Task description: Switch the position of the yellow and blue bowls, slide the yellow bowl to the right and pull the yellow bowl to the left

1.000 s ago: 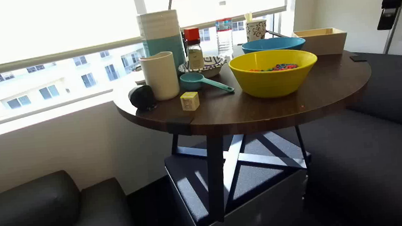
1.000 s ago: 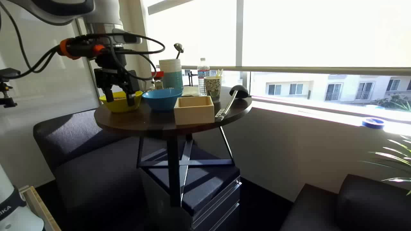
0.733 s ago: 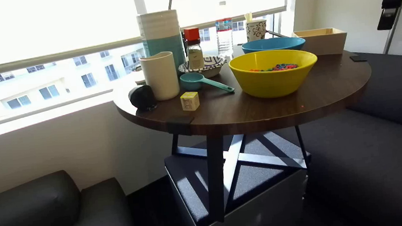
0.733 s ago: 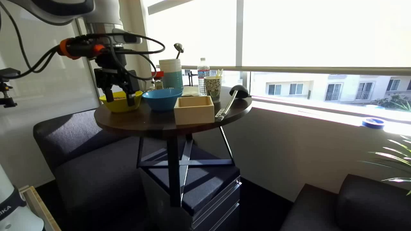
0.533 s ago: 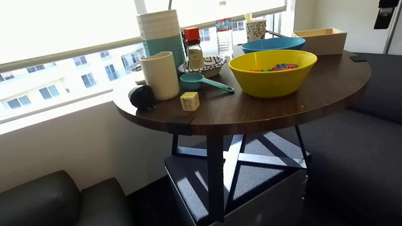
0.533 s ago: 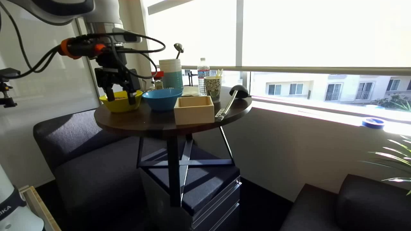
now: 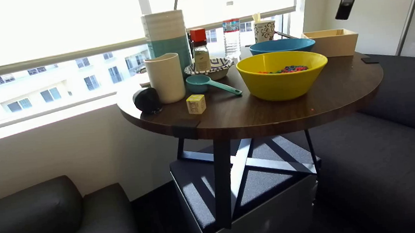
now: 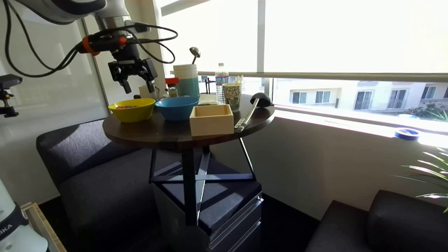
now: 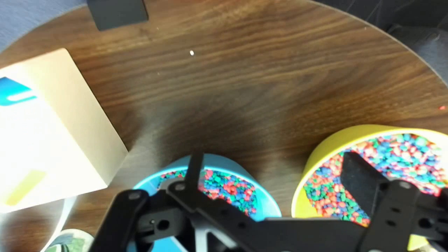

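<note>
The gripper suspended, slightly tilted, higher than the blue bowl and the yellow bowl and apart from both. The fingers are spread and released; in the wrist view one overlaps the outline of each bowl. Both bowls stand upright, just beside each other, on a round dark-wood table, and contain pellets of red, blue and green. A narrow strip of wood shows between the rims in the wrist view, but the gripper covers the remainder, so contact farther along cannot be judged. In an exterior view the blue bowl stands between the yellow bowl and an open wooden box; a ladle lies with its handle near the box, and a patterned paper cup holding pale sticks and a clear bottle stand behind it. In an exterior view the yellow bowl occupies the foreground and partly hides the blue one; near it are a teal measuring scoop and a small yellow-topped block, while a black rounded object, a cream cup, a patterned bowl, a red-capped jar and a tall white-and-teal vessel are grouped near these.
</note>
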### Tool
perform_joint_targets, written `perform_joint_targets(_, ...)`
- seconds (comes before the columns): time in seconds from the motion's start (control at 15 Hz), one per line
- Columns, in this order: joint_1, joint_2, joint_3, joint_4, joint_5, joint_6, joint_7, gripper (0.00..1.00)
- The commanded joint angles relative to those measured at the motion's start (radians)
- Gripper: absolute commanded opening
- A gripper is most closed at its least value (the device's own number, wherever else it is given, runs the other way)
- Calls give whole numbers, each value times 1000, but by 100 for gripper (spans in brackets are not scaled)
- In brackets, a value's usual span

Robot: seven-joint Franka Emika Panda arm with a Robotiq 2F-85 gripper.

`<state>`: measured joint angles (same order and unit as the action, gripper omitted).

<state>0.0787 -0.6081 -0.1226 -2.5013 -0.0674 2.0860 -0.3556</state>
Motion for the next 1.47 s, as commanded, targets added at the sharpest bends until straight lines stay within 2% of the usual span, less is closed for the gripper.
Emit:
perform_joint_targets(0.0,48,102,-23,57,117,56,-37,100)
perform_joint_targets(0.27,67,187,-53,81,273,32,-79,100)
perform_joint_targets(0.47,46,239,-43,89,323,7,-49,100)
perform_joint_targets(0.8,-20,292,8,87,262,-12,118,100)
perform_joint_targets(1.13,-81,302,67,87,148,-49,317,100)
perform_joint_targets(1.4,-99,289,86,92,66,-143,359,100)
